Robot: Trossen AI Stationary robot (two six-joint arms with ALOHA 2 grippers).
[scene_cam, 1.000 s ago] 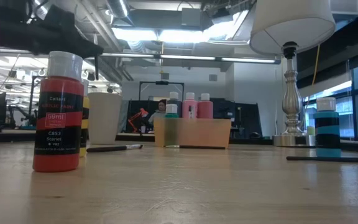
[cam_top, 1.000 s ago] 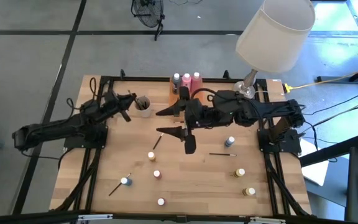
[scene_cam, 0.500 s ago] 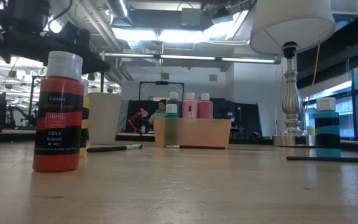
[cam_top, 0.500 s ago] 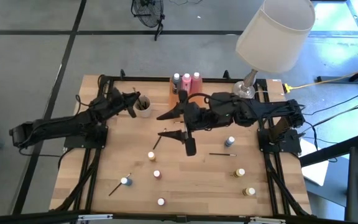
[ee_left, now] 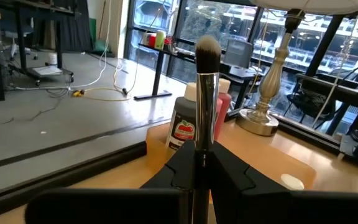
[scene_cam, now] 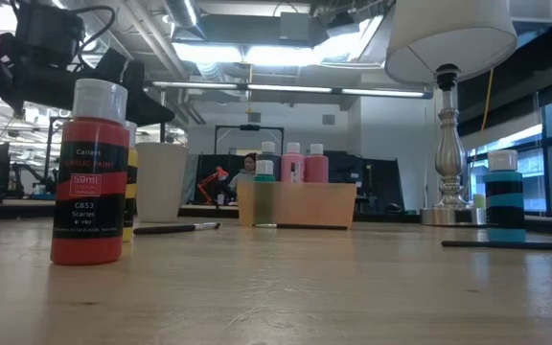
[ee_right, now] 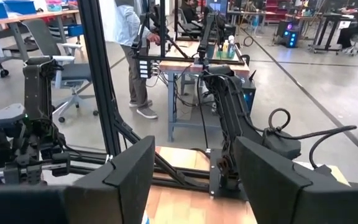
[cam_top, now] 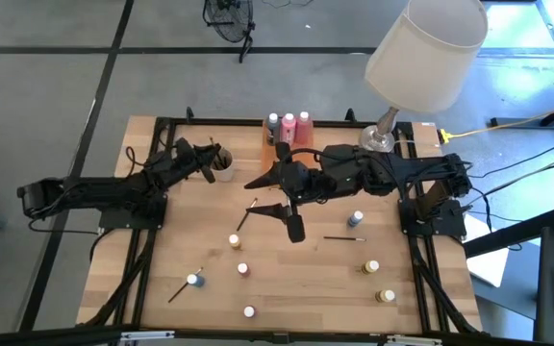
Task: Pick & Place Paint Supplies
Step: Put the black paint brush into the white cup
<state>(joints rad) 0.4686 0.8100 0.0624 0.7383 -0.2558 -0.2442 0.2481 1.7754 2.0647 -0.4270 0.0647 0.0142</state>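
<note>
My left gripper (cam_top: 206,157) hovers beside the small round cup (cam_top: 222,164) and is shut on a thin paintbrush whose bristle head (ee_left: 207,50) sticks up above the fingers. My right gripper (cam_top: 269,194) is open mid-table, above a loose brush (cam_top: 243,218). Three squeeze bottles (cam_top: 289,123) stand in the orange tray (scene_cam: 295,205). Several white-capped pots stand on their bases on the table, among them a yellow one (cam_top: 234,240), a blue one (cam_top: 356,219) and a red one (scene_cam: 89,172). Three more brushes (cam_top: 342,237) (cam_top: 179,288) lie flat. My left gripper (ee_left: 199,154) pinches the paintbrush's dark handle (ee_left: 200,144) just below the silver ferrule, between its two fingers. The brush stands upright across the fingers, its bristle end pointing up. It is lifted clear of the table.
A lamp with a white shade (cam_top: 421,53) stands at the far right corner, its base (cam_top: 378,139) near the right arm. Black frame rails (cam_top: 147,250) run along the table's left and right sides. Bare wood lies in the near middle between the pots.
My left gripper, still shut on the brush, has moved a little toward the table's right, closer to the cup. In the low view the left arm has come lower. The right gripper has stayed open.
</note>
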